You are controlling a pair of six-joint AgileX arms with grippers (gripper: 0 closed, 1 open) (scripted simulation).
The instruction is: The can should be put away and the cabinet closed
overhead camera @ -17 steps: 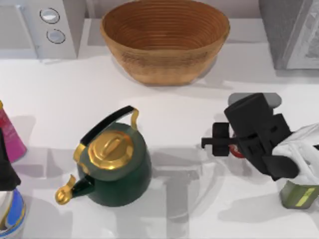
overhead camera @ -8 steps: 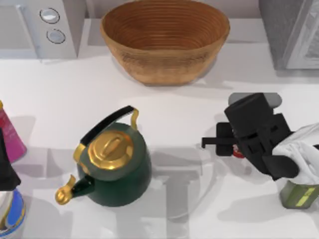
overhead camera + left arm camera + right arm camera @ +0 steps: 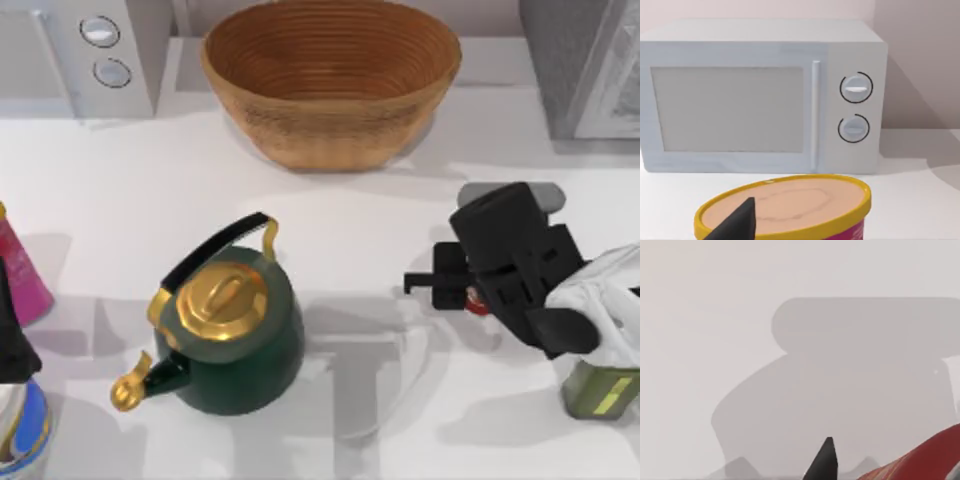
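Note:
The can shows as a small red sliver on the table at the right, mostly hidden under my right gripper, which hangs directly over it. In the right wrist view the can's red side lies close beside the gripper, above the white tabletop. The grey cabinet stands at the back right corner. My left gripper sits parked at the table's left edge, facing the microwave.
A green kettle with a gold lid stands left of centre. A wicker basket sits at the back middle. An olive bottle stands just right of the can. A pink tub sits under the left gripper.
My right gripper has shifted slightly toward the back of the table over the can. The kettle and the left arm have not moved.

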